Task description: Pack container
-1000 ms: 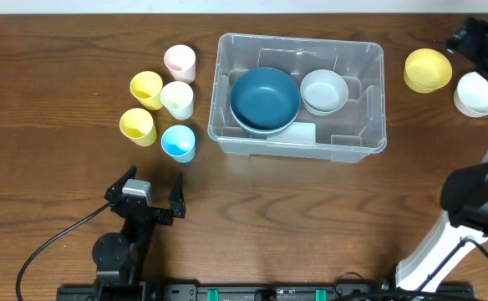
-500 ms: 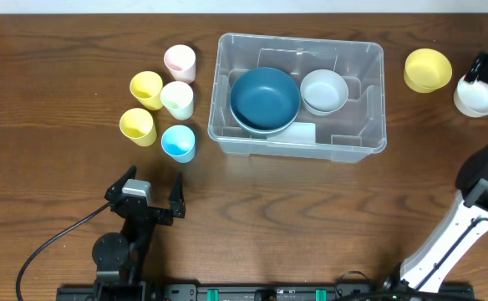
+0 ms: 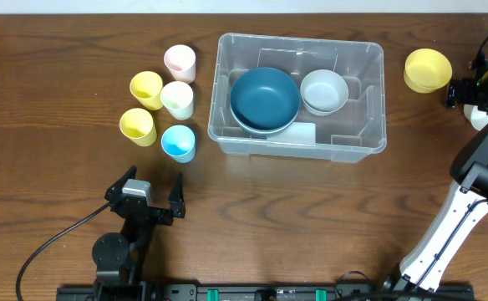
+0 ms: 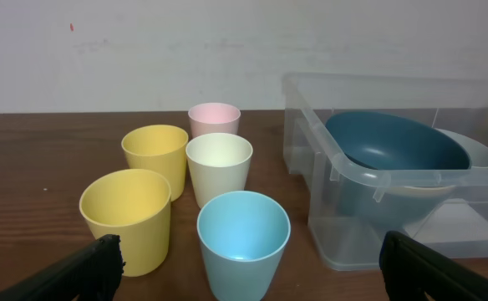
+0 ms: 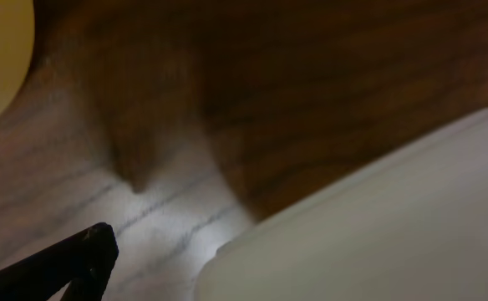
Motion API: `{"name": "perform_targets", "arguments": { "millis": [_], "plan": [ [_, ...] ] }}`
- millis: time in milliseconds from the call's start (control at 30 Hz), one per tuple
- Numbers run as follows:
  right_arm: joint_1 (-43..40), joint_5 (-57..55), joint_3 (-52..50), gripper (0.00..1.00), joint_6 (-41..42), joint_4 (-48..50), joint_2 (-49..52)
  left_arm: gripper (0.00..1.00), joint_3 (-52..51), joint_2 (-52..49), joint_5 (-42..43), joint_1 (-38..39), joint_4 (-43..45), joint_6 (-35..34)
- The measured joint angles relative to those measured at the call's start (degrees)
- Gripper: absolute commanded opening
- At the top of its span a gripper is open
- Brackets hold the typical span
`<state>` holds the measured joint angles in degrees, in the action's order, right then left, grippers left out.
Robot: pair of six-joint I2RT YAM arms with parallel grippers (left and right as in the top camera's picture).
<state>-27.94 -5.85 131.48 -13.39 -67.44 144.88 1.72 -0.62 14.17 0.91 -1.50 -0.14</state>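
My desk is dark brown wood grain, the container clear, the big bowl deep blue, the small bowl pale grey, beside a pink cup, a cream cup, a sky-blue cup, two yellow cups and my black left fingers.

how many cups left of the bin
5, clustered left of the container: pink cup farthest, far yellow cup, cream cup, near yellow cup, blue cup nearest. None seems hidden.

cups: 5 | bowls: likely 4, one mostly hidden | container: 1
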Motion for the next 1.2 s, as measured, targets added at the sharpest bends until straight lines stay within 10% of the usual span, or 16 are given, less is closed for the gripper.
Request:
{"name": "perform_targets", "arguments": {
  "millis": [533,733,1033,1200],
  "plan": [
    [0.00,2.84,0.00,0.93,-1.33,1.64,0.02,0.98,0.00,0.00,0.00,0.00,0.00,0.00],
    [0.00,3.72,0.00,0.46,-1.92,0.83,0.02,0.98,0.00,0.00,0.00,0.00,0.00,0.00],
    [0.00,4.13,0.00,0.02,-0.98,-0.74,0.02,0.98,0.00,0.00,0.00,0.00,-0.02,0.00],
    [0.00,3.48,0.04,0.01,0.66,-1.81,-0.02,0.98,0.00,0.00,0.00,0.00,0.00,0.00]
  ]
}}
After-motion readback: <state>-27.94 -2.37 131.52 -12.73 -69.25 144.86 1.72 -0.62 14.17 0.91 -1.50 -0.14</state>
